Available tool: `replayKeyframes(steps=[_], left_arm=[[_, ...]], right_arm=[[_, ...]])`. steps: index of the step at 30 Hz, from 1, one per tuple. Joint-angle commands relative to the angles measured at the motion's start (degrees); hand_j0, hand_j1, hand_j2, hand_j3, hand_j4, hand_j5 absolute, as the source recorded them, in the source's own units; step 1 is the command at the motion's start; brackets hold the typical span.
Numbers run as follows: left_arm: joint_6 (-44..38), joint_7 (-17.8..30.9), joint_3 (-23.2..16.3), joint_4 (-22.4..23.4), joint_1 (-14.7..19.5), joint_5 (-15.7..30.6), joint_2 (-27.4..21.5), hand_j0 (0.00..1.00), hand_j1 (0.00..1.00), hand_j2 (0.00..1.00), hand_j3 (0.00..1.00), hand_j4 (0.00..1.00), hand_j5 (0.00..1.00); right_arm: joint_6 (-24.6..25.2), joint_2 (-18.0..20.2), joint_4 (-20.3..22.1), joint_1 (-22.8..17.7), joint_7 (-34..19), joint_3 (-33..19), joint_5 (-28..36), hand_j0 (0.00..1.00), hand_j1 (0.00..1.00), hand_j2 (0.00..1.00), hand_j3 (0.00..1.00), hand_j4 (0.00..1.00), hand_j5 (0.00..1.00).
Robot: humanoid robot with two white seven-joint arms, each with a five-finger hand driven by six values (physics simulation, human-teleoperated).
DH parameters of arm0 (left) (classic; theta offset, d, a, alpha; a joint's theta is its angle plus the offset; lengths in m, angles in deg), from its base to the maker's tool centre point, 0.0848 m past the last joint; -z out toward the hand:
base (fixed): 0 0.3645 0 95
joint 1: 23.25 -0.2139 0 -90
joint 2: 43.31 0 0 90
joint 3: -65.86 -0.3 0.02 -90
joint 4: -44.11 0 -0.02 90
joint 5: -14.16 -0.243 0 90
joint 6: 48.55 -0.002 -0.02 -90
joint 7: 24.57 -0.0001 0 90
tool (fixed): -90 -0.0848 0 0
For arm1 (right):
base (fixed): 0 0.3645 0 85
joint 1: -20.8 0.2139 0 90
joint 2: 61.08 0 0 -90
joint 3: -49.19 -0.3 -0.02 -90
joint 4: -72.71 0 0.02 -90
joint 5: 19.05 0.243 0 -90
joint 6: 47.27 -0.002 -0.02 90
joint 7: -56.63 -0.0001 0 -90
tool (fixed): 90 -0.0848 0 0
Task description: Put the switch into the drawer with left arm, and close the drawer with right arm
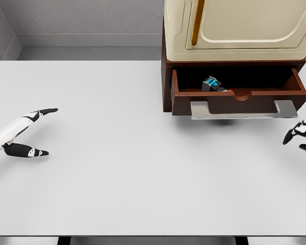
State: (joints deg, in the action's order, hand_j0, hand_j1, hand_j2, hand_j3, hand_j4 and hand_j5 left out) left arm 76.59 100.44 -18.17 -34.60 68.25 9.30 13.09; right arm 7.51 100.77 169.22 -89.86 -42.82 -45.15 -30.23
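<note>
The switch (212, 83), a small dark block with blue markings, lies inside the open brown drawer (239, 102), near its front wall. A grey handle bar (243, 111) runs along the drawer's front. My left hand (34, 131) rests over the table at the far left, fingers spread, holding nothing. My right hand (302, 136) shows at the right edge, just below the drawer's right corner, with relaxed fingers and nothing in them.
The drawer belongs to a brown cabinet base (167, 76) carrying a cream cupboard (234, 25) with an orange handle. Everything stands on a wide white table (122, 168), with a grey wall behind.
</note>
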Motion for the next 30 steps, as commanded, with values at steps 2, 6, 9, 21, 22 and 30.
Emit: replayKeyframes(steps=[2, 6, 9, 21, 22, 30], left_arm=[[-0.1, 0.0, 0.0, 0.0, 0.0, 0.5, -0.1, 1.0, 1.0, 1.0, 1.0, 1.0, 1.0], [-0.1, 0.0, 0.0, 0.0, 0.0, 0.5, -0.1, 1.0, 1.0, 1.0, 1.0, 1.0, 1.0], [-0.1, 0.0, 0.0, 0.0, 0.0, 0.5, -0.1, 1.0, 1.0, 1.0, 1.0, 1.0, 1.0], [-0.1, 0.0, 0.0, 0.0, 0.0, 0.5, -0.1, 1.0, 1.0, 1.0, 1.0, 1.0, 1.0], [-0.1, 0.0, 0.0, 0.0, 0.0, 0.5, -0.1, 1.0, 1.0, 1.0, 1.0, 1.0, 1.0], [-0.1, 0.0, 0.0, 0.2, 0.0, 0.5, -0.1, 1.0, 1.0, 1.0, 1.0, 1.0, 1.0]], right_arm=[[0.2, 0.1, 0.1, 0.0, 0.4, -0.1, 1.2, 0.59, 0.59, 0.59, 0.59, 0.59, 0.59], [0.2, -0.3, -0.3, -0.5, 0.6, -0.1, 2.8, 0.59, 0.59, 0.59, 0.59, 0.59, 0.59], [0.2, -0.5, -0.1, -0.9, 0.6, -0.1, 4.4, 0.58, 0.58, 0.58, 0.58, 0.58, 0.58], [0.2, 1.4, 2.5, -6.2, 2.9, -0.1, 12.3, 0.57, 0.57, 0.57, 0.57, 0.57, 0.57], [0.2, 1.8, 2.6, -6.5, 2.9, 0.0, 13.1, 0.57, 0.57, 0.57, 0.57, 0.57, 0.57], [0.2, 3.3, 4.3, -7.0, 5.1, 4.1, 17.0, 0.57, 0.57, 0.57, 0.57, 0.57, 0.57]])
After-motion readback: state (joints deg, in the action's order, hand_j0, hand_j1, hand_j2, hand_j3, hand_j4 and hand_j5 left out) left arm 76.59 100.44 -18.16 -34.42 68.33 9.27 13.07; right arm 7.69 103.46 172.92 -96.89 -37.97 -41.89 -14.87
